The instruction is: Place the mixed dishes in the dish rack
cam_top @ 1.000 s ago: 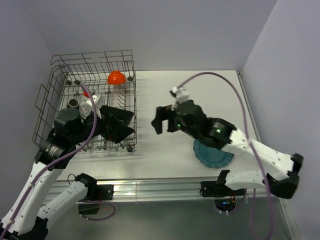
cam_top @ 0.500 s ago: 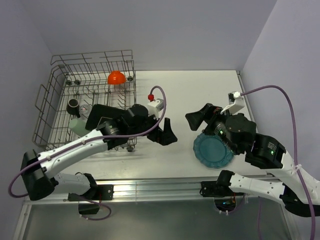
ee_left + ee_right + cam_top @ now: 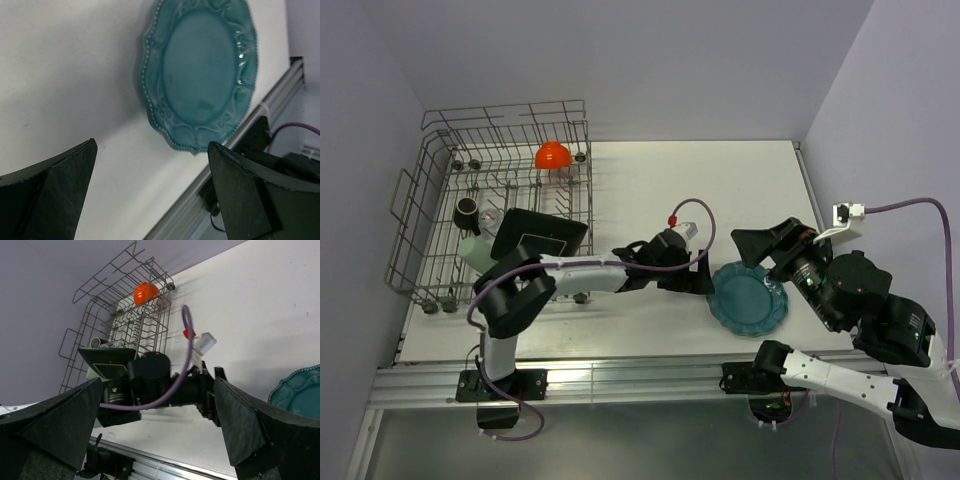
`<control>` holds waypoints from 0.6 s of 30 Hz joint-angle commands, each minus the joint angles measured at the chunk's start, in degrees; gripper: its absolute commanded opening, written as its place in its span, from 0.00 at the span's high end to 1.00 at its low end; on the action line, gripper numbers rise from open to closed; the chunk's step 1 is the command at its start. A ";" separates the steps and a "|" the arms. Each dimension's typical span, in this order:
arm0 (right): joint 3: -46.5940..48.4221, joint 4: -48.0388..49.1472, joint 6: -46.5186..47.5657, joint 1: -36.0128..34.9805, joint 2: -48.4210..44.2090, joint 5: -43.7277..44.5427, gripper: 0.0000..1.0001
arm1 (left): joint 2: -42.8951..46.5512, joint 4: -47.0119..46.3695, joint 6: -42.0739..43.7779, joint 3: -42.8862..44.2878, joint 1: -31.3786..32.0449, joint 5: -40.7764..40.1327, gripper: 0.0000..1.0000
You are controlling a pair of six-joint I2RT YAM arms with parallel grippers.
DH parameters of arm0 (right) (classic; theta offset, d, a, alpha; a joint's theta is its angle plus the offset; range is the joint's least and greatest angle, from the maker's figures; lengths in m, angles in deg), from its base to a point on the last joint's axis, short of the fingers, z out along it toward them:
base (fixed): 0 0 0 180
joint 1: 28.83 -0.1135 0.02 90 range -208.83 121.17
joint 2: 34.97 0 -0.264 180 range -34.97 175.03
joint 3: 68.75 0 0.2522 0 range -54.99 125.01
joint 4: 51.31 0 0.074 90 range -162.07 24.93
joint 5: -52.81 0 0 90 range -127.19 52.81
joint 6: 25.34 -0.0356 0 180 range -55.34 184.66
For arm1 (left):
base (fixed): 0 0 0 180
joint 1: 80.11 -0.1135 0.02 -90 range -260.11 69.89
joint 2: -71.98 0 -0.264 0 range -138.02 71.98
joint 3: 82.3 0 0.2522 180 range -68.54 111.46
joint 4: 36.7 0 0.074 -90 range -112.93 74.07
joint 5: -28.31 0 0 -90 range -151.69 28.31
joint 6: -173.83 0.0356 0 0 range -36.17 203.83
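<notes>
Rail (image 3: 620,372) and arm bases line the near edge of the white table (image 3: 650,180). Just beyond them, on the right half of the table, the teal round scalloped plate (image 3: 750,300) lies flat, outside the dish rack. The left arm (image 3: 590,270) reaches low across the table from the left. The left pincer (image 3: 704,283) ends just beside the plate's left rim, its fingers wide apart with nothing between them. The left wrist view shows this closely: the two dark fingers (image 3: 55,190) frame bare table, and the plate (image 3: 200,75) sits ahead of their tips, untouched.

The right pincer (image 3: 770,248) hangs just past the plate's far rim, pointing left toward the other arm, with its fingers likewise spread and empty. In the right wrist view its fingers (image 3: 255,435) bracket the left arm's wrist and purple cable (image 3: 186,340), and a sliver of the plate (image 3: 300,387) shows at the right edge.

Farther back on the left stands the dish rack (image 3: 420,200), a grey wire basket. In its near part a pale green cup (image 3: 472,250) sits by the left side. Next to it the black square flowered plate (image 3: 540,235) is propped at a tilt among the tines. Behind the cup is a small dark mug (image 3: 467,210), its mouth showing. An orange bowl (image 3: 553,155) rests at the rack's far right corner.
</notes>
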 commanded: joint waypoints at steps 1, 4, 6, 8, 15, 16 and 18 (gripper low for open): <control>-0.50 -0.90 -1.13 0.03 -1.26 2.43 0.00 | -3.31 -5.42 -4.05 5.01 1.67 -3.13 0.01; -1.11 -0.99 -0.60 0.03 -2.49 2.34 0.00 | -7.09 -6.12 -6.17 6.85 1.84 -4.62 0.01; -1.38 -0.99 -0.34 -0.05 -3.02 2.43 0.00 | -8.94 -5.86 -6.52 7.73 2.19 -6.11 0.01; -1.90 -0.64 -0.08 0.03 -4.08 2.25 0.00 | -10.78 -5.25 -6.96 9.40 2.37 -6.47 0.01; -3.66 0.32 0.63 0.03 -7.33 2.43 0.00 | -14.65 -4.63 -8.28 12.04 3.07 -7.97 0.05; -3.84 0.32 0.54 0.03 -7.50 2.43 0.00 | -15.18 -4.63 -8.45 12.39 3.16 -7.97 0.05; -4.01 0.32 0.54 0.03 -7.94 2.17 0.00 | -16.85 -4.10 -8.72 13.70 3.60 -7.97 0.10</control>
